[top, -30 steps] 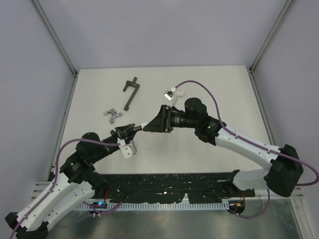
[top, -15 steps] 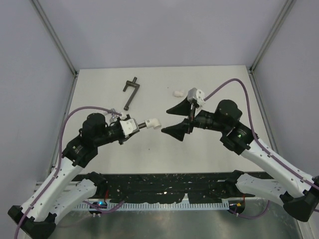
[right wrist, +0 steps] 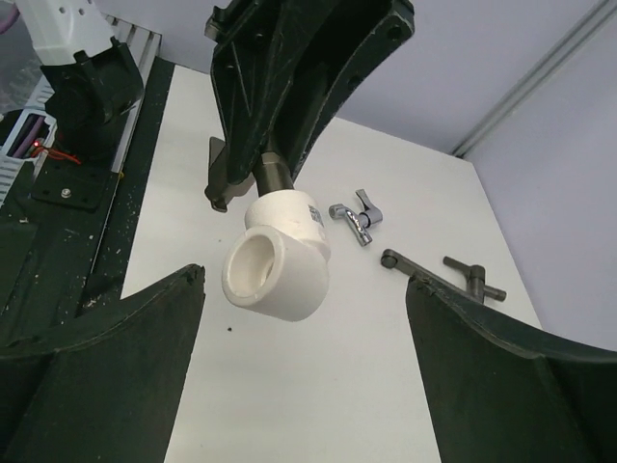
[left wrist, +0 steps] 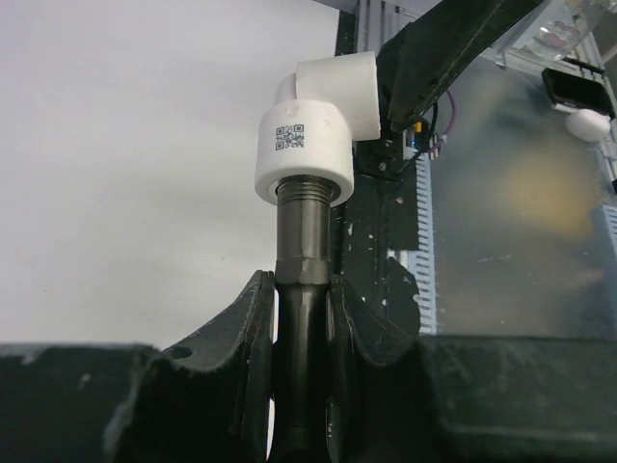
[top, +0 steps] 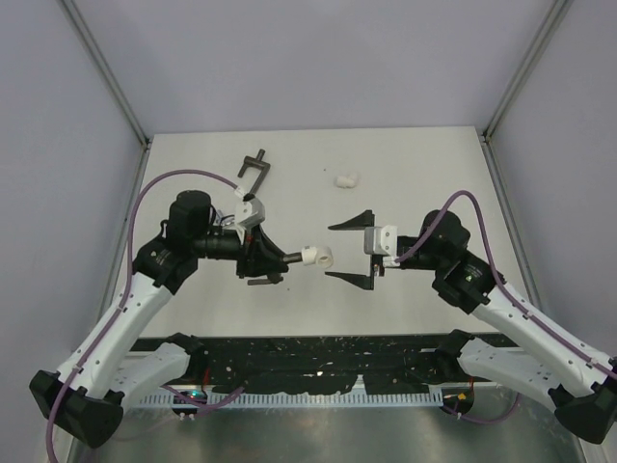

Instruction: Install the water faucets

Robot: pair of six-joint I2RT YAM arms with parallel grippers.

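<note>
My left gripper [top: 274,258] [left wrist: 301,323] is shut on the dull dark grey water faucet [top: 292,258] [left wrist: 302,241], held above the table. A white elbow fitting [top: 316,256] [left wrist: 318,121] [right wrist: 280,265] sits screwed on the faucet's threaded end. My right gripper [top: 332,252] [right wrist: 304,282] is open, its fingers wide on either side of the elbow's mouth and not touching it. The shiny silver faucet [right wrist: 357,214] lies on the table behind the elbow. It is hidden by the left arm in the top view.
A second white elbow fitting [top: 345,179] lies loose at the back middle of the table. The long dark T-handled bar [top: 253,169] [right wrist: 439,275] lies at the back left. Dark rails [top: 318,362] run along the near edge.
The right gripper has opened, let go of the elbow and backed off to the right. The left arm has carried the faucet with the elbow on it toward the table's middle.
</note>
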